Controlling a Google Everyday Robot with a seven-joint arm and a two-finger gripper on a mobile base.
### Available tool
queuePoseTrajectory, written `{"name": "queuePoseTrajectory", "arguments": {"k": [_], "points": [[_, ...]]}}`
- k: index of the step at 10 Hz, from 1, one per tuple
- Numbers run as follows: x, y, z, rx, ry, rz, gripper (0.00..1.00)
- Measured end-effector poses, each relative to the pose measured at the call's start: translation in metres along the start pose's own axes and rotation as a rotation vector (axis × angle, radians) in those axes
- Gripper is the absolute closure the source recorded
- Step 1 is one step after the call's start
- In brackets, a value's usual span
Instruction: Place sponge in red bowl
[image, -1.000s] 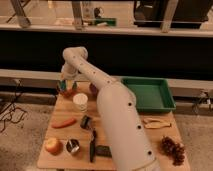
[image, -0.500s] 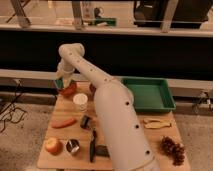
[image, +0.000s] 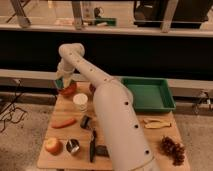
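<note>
My gripper (image: 62, 79) is at the far left back corner of the wooden table (image: 120, 107), at the end of the white arm that reaches over from the front. It is shut on the sponge (image: 60, 83), a small pale yellow block with a hint of green that hangs under the fingers. The red bowl (image: 69, 90) sits on the table just below and slightly right of the sponge, its left rim partly covered by it. I cannot tell whether the sponge touches the bowl.
A white cup (image: 80, 101) stands just in front of the bowl. A carrot (image: 64, 123), an apple (image: 52, 145), a metal cup (image: 73, 146) and a black tool (image: 93, 145) lie nearer. A green tray (image: 147, 94), a banana (image: 156, 123) and grapes (image: 172, 149) are on the right.
The arm has barely moved, keeping the gripper and the sponge just over the bowl's left rim.
</note>
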Motion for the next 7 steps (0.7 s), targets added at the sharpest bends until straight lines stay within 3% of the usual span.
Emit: {"name": "queuePoseTrajectory", "arguments": {"k": [2,7], "points": [[0.0005,0.0002,0.0000,0.000,0.001,0.000,0.84],[0.0003,0.0001,0.0001,-0.001,0.001,0.000,0.36]]}}
